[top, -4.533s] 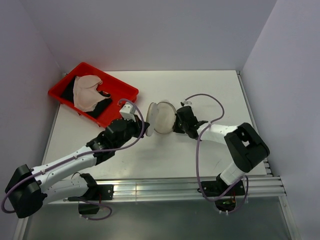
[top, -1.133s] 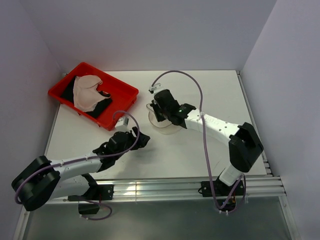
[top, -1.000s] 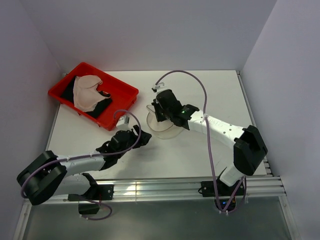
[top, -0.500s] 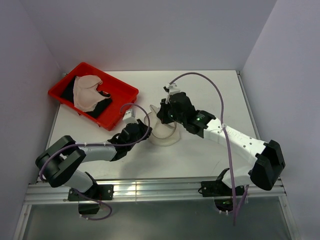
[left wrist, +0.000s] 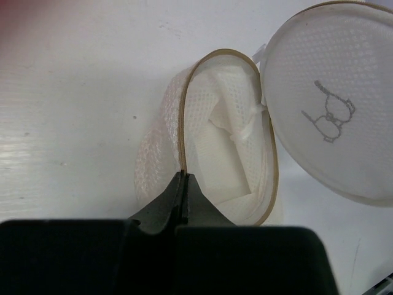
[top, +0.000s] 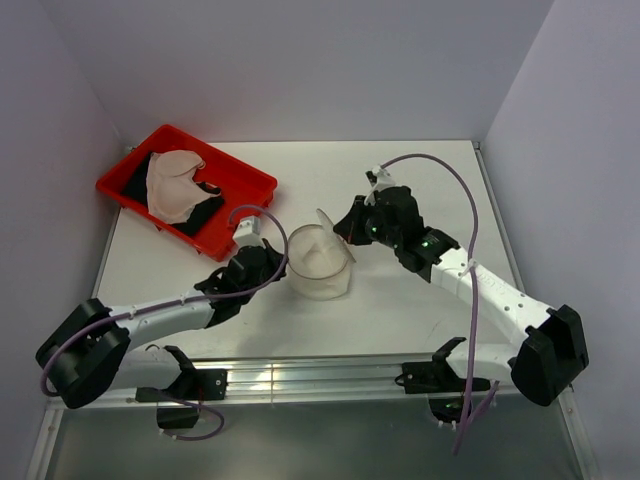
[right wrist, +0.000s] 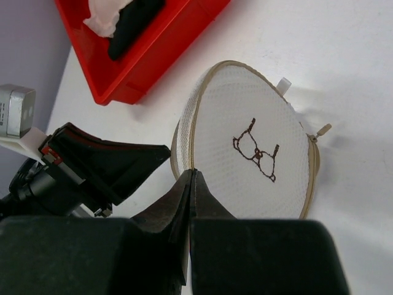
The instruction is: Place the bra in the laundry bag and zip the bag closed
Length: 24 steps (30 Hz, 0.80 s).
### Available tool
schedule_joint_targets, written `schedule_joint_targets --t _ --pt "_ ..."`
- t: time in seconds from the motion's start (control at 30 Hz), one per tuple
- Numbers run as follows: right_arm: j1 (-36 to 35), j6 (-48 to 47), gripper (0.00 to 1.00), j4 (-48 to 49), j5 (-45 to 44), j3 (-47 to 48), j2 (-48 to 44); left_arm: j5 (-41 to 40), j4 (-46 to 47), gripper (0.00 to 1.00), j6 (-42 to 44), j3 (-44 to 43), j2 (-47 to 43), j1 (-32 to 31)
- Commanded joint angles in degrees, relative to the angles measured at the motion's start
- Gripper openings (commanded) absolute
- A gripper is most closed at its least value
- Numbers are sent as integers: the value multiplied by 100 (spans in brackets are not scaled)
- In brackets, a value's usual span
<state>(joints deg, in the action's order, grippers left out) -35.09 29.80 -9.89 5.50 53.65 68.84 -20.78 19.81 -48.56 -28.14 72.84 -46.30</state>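
The laundry bag (top: 318, 265) of white mesh stands mid-table with its mouth open. In the left wrist view its tan-edged rim (left wrist: 185, 123) frames the empty inside, and the round lid (left wrist: 325, 104) with the small bra outline hangs open to the right. My left gripper (left wrist: 184, 176) is shut on the near rim of the mouth and also shows in the top view (top: 278, 263). My right gripper (right wrist: 192, 172) is shut on the lid's edge, beside the outline (right wrist: 255, 150); in the top view (top: 345, 230) it is at the bag's far right. The beige bra (top: 175, 185) lies in the red tray.
The red tray (top: 250, 185) sits at the far left and also holds a black garment (top: 205, 210); it shows in the right wrist view (right wrist: 159, 49) too. The left arm's wrist (right wrist: 98, 166) lies close beside the bag. Grey walls enclose the table.
The right gripper has risen, pulling the lid open. The left gripper has moved up to the bag and closed on the mouth's rim.
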Motion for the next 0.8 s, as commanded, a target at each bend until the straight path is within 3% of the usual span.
schedule_joint_targets --t 0.0,0.2,0.4,0.5,0.73,0.77 --pt "371 464 0 663 810 -214 -187 195 -495 1 539 81 -278 156" --pt "889 650 0 849 945 -180 242 442 -1040 19 874 11 -472 499" --pt "1022 387 1 629 -47 145 867 294 -1330 39 874 -227 -350 535" --pt "1031 202 7 392 -505 400 1148 214 -1532 45 865 -437 -375 535" --pt "1022 -202 32 -82 -2042 805 1413 328 -1964 56 953 -1332 -806 780" --pt "1031 -272 43 -135 -2200 831 1422 372 -1964 57 936 -1439 -815 842"
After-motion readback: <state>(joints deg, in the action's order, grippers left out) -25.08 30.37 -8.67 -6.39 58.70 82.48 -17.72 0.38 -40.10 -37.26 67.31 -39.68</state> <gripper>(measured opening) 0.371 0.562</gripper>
